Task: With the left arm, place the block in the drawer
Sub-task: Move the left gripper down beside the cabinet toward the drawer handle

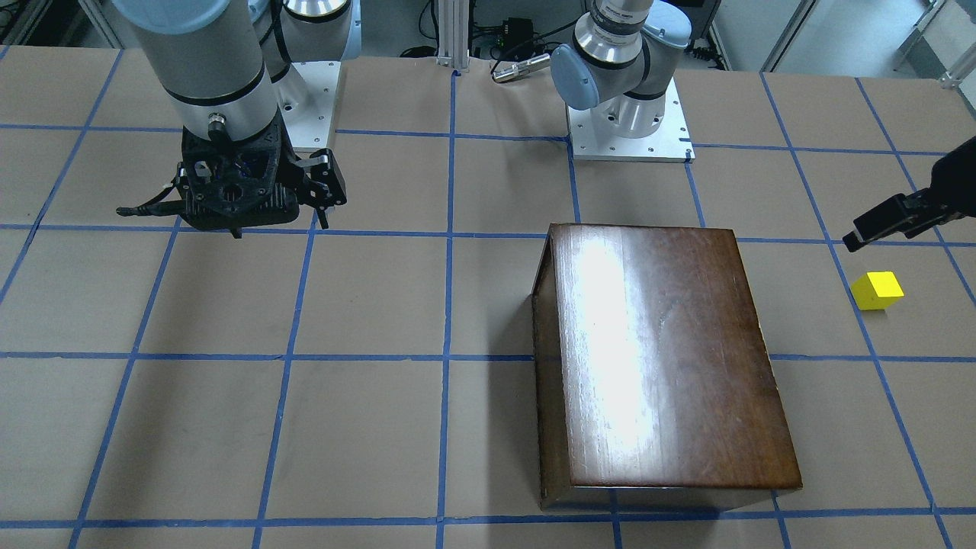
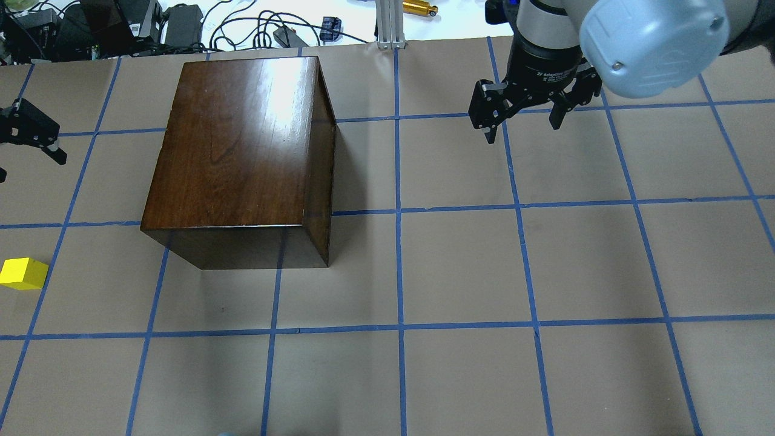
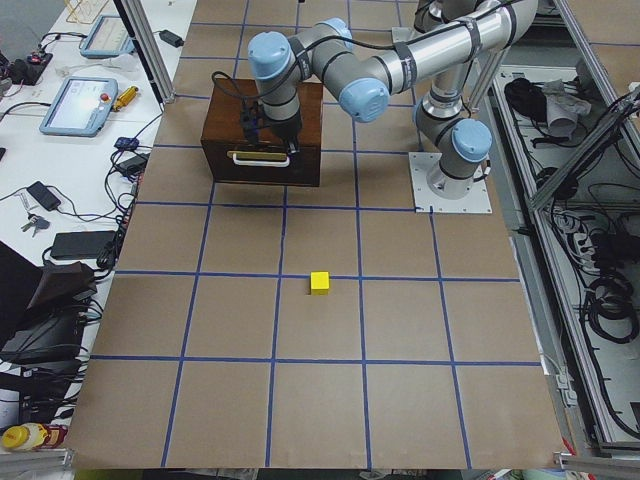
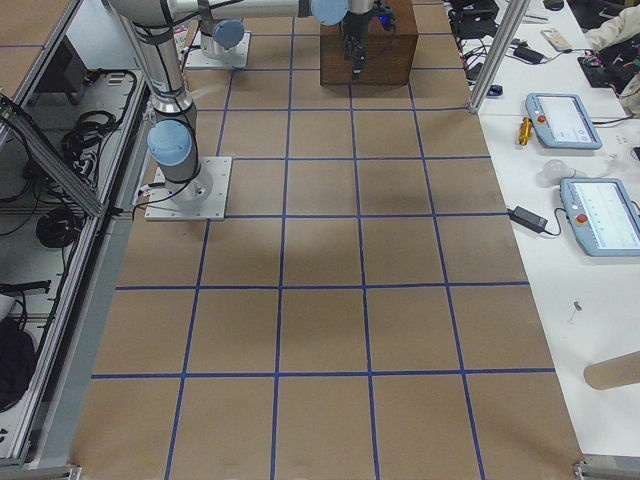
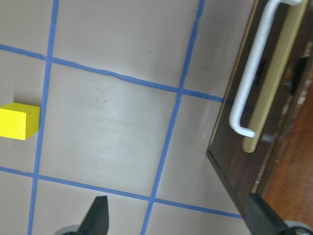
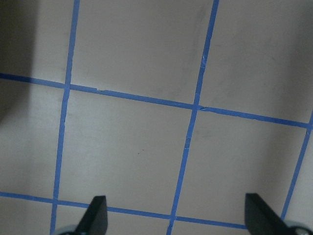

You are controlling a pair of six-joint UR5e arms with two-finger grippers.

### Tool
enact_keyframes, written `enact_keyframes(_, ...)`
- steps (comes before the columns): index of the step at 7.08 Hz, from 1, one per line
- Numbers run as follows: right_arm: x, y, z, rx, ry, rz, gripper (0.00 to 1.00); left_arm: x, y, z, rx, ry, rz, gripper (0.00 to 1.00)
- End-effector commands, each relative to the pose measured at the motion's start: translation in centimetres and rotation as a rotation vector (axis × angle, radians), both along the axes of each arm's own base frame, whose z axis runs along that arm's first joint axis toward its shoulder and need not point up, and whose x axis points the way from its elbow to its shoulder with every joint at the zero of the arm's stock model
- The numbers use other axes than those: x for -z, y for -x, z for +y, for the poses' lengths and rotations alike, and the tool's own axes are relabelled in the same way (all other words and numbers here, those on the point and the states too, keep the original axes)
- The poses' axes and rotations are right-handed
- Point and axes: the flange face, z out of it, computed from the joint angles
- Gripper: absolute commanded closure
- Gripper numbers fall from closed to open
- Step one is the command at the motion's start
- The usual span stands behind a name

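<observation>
The yellow block (image 2: pixel 23 273) lies on the table near its left end, also in the left wrist view (image 5: pixel 18 121) and the front view (image 1: pixel 877 290). The drawer's dark front panel with a white handle (image 5: pixel 249 83) faces that end of the dark-brown box (image 2: pixel 242 139); its pale tray is hidden. My left gripper (image 5: pixel 178 218) is open and empty. It hovers between the drawer front and the block, and it shows at the overhead view's left edge (image 2: pixel 30 166). My right gripper (image 2: pixel 522 121) is open and empty, right of the box.
Blue tape lines grid the brown table. The left arm's base plate (image 1: pixel 629 145) stands behind the box. An aluminium post (image 2: pixel 390 24), cables and tablets (image 3: pixel 78 105) lie beyond the far table edge.
</observation>
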Motion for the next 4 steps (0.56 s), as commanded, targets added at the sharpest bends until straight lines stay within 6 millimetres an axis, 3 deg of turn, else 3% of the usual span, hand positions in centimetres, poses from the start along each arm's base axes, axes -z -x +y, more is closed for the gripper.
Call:
enact_keyframes(1, 0.0, 0.0, 0.0, 0.0, 0.0, -0.002, 0.0, 3.1, -2.2, -2.2, -0.022, 0.054, 0.115, 0.0)
enact_keyframes(3, 0.0, 0.0, 0.0, 0.0, 0.0, -0.002, 0.0, 6.5, -2.3, -4.4, -0.041, 0.096, 0.251, 0.0)
enact_keyframes(4, 0.0, 0.0, 0.0, 0.0, 0.0, -0.002, 0.0, 7.9, -2.6, -4.9, 0.079, 0.115, 0.286, 0.0)
